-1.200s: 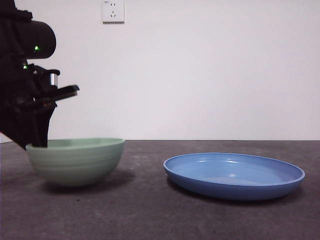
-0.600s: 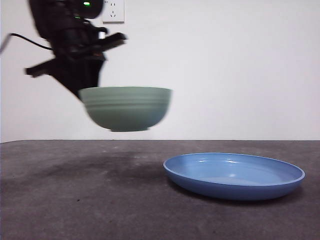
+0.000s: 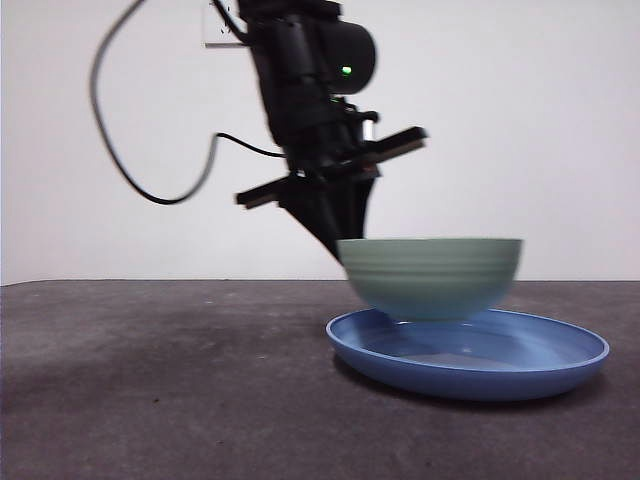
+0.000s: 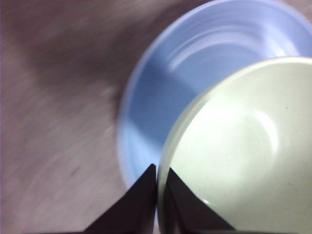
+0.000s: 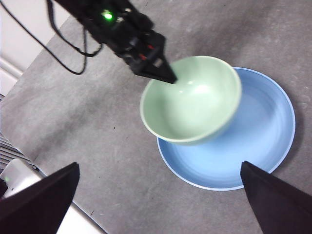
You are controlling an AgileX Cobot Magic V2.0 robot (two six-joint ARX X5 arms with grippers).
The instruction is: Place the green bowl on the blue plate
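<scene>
Item one, nearest me: the blue plate (image 3: 468, 352) — wide, shallow, glossy, lying flat on the dark table (image 3: 150, 400), right of centre in the front view. Round, so no long axis; its open face points straight up.

Item two: the green bowl (image 3: 430, 277), held in the air just above the plate's left half, its foot about level with the plate's rim; I cannot tell whether it touches yet. In the right wrist view it overhangs the plate's left edge, not centred. It sits close to upright, mouth up, tilted only slightly. No long axis either.

Handling, as I judge it: rigid glazed ware, moderately heavy, slick, and liable to chip if dropped onto the plate. The rim is the only practical hold for these narrow jaws, and a pinch at one point lets the bowl swing — I would lower it slowly.

Item three: the left gripper (image 4: 157, 195), clenched across the bowl's left rim, one jaw inside the wall and one outside, the arm coming down from above.

Item four: the right gripper (image 5: 156, 195), waiting high over the scene, its jaws spread wide and holding nothing.

Item five, farthest: a white wall with a socket (image 3: 215, 25), partly hidden behind the arm.
</scene>
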